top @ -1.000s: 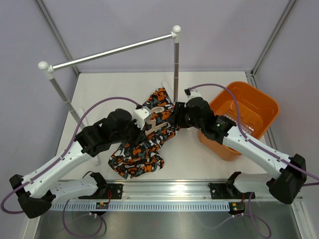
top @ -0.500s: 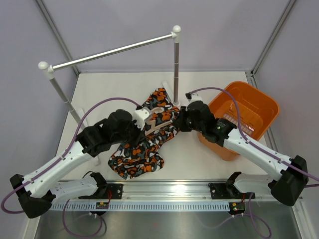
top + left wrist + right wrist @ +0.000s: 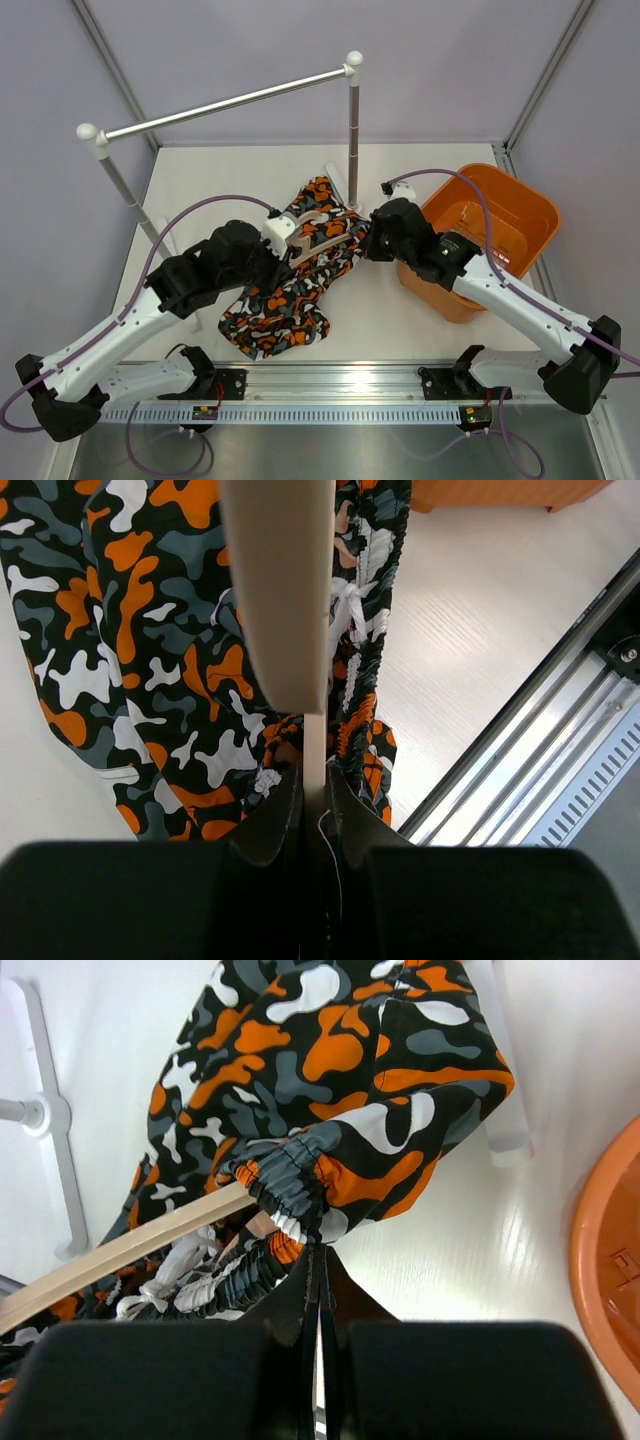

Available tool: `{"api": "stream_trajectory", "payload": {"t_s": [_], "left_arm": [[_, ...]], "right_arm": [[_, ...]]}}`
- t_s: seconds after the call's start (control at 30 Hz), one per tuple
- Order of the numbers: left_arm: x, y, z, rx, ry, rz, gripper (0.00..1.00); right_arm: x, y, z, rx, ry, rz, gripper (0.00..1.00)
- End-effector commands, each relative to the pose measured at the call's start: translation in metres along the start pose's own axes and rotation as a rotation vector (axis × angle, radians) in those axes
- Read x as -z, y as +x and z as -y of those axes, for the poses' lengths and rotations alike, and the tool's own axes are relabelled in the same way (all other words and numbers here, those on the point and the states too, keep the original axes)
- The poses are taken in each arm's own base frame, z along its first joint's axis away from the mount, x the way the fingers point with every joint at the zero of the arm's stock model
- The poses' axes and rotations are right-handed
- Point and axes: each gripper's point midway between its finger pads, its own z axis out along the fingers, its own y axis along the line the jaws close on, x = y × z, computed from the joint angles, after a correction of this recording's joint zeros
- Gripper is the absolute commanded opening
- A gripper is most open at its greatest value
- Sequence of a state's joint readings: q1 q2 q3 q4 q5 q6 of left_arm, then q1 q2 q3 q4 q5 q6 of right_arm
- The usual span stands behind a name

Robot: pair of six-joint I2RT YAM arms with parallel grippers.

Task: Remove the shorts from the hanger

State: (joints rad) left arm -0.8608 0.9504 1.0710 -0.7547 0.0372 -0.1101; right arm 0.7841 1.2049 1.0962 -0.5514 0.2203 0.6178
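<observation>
Beyond the fingers of the left gripper (image 3: 313,783) the hanger (image 3: 278,590) looms blurred and runs off the top edge, as do the shorts (image 3: 130,630). Ahead of the right gripper (image 3: 316,1258) one end of the hanger's bar vanishes under bunched cloth and the other leaves the frame leftward. The orange basket (image 3: 608,1260) is clipped on the right.

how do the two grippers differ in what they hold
The left gripper is shut on the hanger, rigid pale wood; the right gripper is shut on the shorts, pinching their gathered waistband. The left sits over the shorts; the right beside the orange basket. Both are shut.
</observation>
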Motion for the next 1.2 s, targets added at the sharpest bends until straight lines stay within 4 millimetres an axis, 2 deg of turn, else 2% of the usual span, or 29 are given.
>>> {"api": "stream_trajectory", "payload": {"t_s": [0.0,0.13,0.33,0.47,0.67,0.8,0.97,1.17], "left_arm": [[0.020,-0.024,-0.001,0.008,-0.014,0.116,0.00],[0.027,-0.022,0.000,0.010,-0.010,0.135,0.00],[0.025,-0.022,0.003,0.005,0.009,0.128,0.00],[0.024,-0.024,0.007,-0.006,0.030,0.124,0.00],[0.027,-0.018,0.008,-0.016,0.038,0.104,0.00],[0.029,-0.014,0.006,-0.010,0.030,0.110,0.00],[0.034,-0.012,0.006,-0.006,0.034,0.120,0.00],[0.043,-0.013,0.009,-0.006,0.051,0.150,0.00]], "right_arm": [[0.008,-0.035,0.030,0.005,0.151,0.088,0.00],[0.011,-0.046,0.038,-0.002,0.156,0.099,0.00],[0.006,-0.040,0.021,0.007,0.067,0.066,0.02],[0.000,-0.036,0.019,0.008,0.058,0.045,0.05],[0.001,-0.050,0.040,0.013,0.179,0.088,0.05],[0.005,-0.069,0.056,-0.003,0.229,0.107,0.00],[0.013,-0.087,0.076,-0.031,0.258,0.136,0.00],[0.016,-0.109,0.082,-0.033,0.286,0.159,0.00]]}}
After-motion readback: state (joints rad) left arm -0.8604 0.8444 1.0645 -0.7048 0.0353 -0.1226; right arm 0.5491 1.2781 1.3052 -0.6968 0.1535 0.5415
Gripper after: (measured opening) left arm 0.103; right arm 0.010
